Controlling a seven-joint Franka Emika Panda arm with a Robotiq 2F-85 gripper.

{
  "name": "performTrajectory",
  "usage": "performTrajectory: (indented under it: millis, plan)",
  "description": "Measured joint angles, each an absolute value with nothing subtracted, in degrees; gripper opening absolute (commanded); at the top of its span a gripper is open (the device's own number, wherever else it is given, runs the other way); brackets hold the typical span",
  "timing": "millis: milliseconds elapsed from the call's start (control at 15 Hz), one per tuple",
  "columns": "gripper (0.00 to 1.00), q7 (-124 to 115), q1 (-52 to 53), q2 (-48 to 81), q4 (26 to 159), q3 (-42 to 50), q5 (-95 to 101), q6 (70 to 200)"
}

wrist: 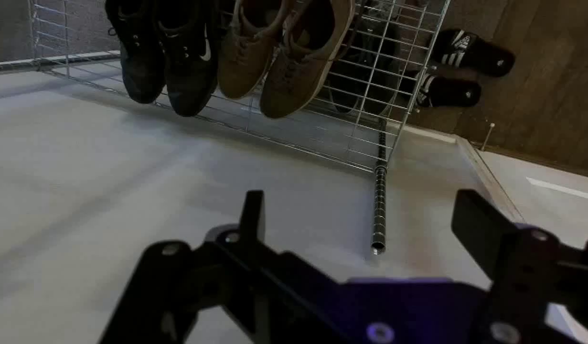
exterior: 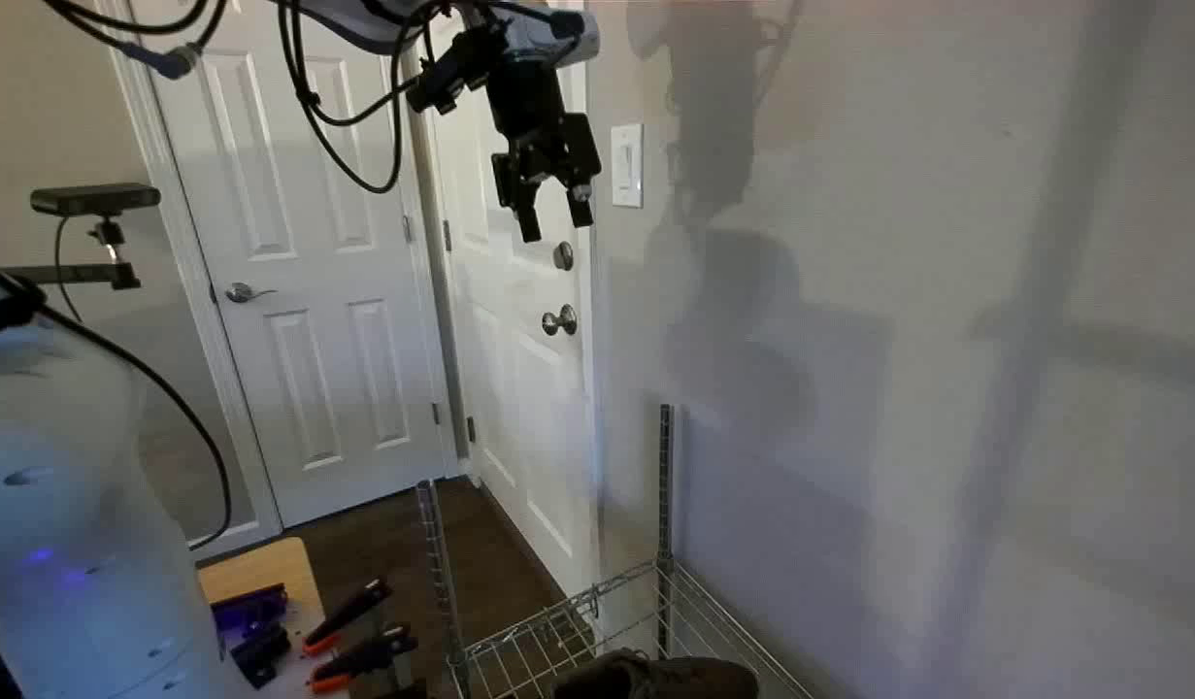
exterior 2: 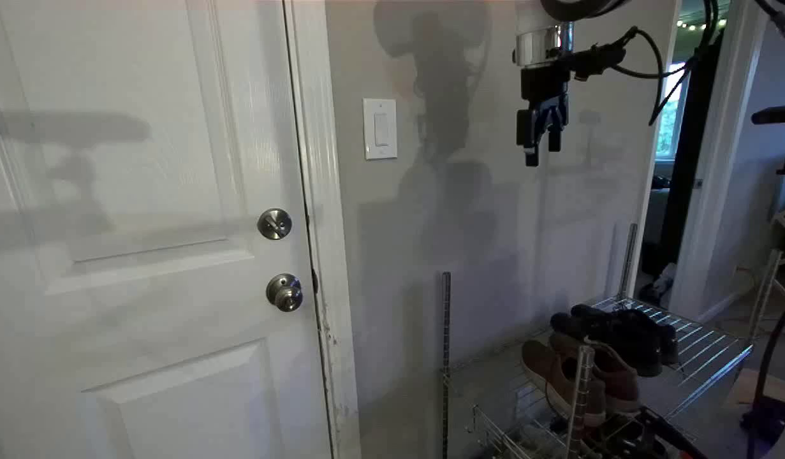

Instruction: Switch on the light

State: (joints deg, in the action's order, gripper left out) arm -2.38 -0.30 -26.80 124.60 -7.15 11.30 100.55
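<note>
Approach step, I'd say; no contact yet. My gripper point(exterior: 555, 221) hangs apart from the wall point(exterior 2: 392, 255), fingers point(wrist: 253, 217) pointing down and spread apart, nothing between them. Target: white rocker light switch point(exterior: 627, 166) on the wall, just beside the white door frame point(exterior 2: 328, 210). Fingers and switch are apart in both exterior views. No lamp in view; can't tell which way the rocker point(exterior 2: 382, 129) is set. Low in an exterior view I get a rounded corner of what looks like a wooden desk point(exterior: 257, 566); the switch is high above that corner, well apart from any desk edge. Next, my call: bring the fingers together, shift across level with the rocker, turn the tips toward the wall, press one half. Risk: slipping off it.
</note>
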Motion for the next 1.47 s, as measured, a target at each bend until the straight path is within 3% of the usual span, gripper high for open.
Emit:
performTrajectory:
  millis: [733, 800, 933, 1467]
  plan:
    - [1.0, -2.5, 0.1, -26.8, 124.6, -6.9, 11.3, 100.6]
    - [0.75, -2.5, 0.2, -26.8, 124.6, -6.8, 11.3, 100.6]
    - [0.67, -2.5, 0.4, -26.8, 124.6, -6.8, 11.3, 100.7]
    - [0.13, -2.5, 2.6, -25.7, 125.7, -6.7, 11.3, 106.8]
